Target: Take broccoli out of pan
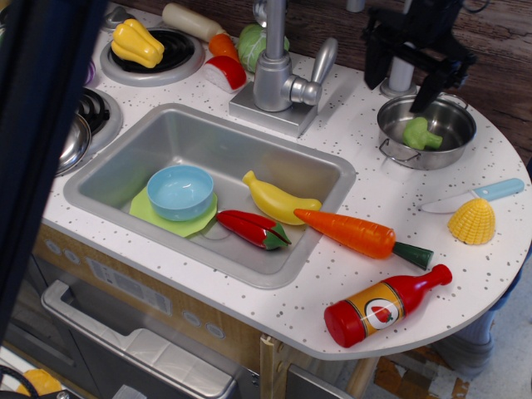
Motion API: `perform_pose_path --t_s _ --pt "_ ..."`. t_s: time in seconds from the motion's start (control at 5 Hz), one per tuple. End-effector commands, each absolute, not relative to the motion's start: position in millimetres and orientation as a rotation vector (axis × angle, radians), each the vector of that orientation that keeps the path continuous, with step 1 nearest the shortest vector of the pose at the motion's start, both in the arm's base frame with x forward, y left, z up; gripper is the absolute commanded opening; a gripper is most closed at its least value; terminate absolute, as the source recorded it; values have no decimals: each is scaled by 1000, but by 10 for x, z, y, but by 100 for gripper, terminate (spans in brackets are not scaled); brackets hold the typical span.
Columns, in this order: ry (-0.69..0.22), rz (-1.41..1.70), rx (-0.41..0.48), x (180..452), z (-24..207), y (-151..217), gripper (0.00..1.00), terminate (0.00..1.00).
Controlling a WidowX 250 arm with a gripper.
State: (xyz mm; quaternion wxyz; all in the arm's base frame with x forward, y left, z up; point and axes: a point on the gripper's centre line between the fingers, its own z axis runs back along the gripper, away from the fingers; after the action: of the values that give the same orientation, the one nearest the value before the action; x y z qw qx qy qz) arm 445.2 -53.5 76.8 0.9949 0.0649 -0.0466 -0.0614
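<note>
Speckled white tabletop [366, 179] carrying pan [449, 151] at right rear, broccoli [420, 133] lying inside; claw [403, 79] hanging spread just above the rim, apparently lining up for descent

On the table [366, 199] around the sink [208, 150]: one pan [445, 141] holding one broccoli [418, 133], one knife [478, 195], one corn piece [472, 222], one ketchup bottle [384, 306], one carrot [353, 232] on the sink's rim. Inside the sink: one blue bowl [180, 191], one green plate [143, 209], one banana [276, 199], one red pepper [252, 228]. Behind the sink: one faucet [278, 71], one yellow pepper [137, 41], one cabbage [249, 46], one lid [73, 141] partly hidden. One tool [403, 79] above the pan.
</note>
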Motion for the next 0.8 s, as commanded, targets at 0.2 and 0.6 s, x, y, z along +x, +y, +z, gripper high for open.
perform_pose_path --t_s 0.2,0.6 --pt "-221 -86 89 4670 865 -716 100 0" --pt "-245 -127 23 4658 797 -922 100 0"
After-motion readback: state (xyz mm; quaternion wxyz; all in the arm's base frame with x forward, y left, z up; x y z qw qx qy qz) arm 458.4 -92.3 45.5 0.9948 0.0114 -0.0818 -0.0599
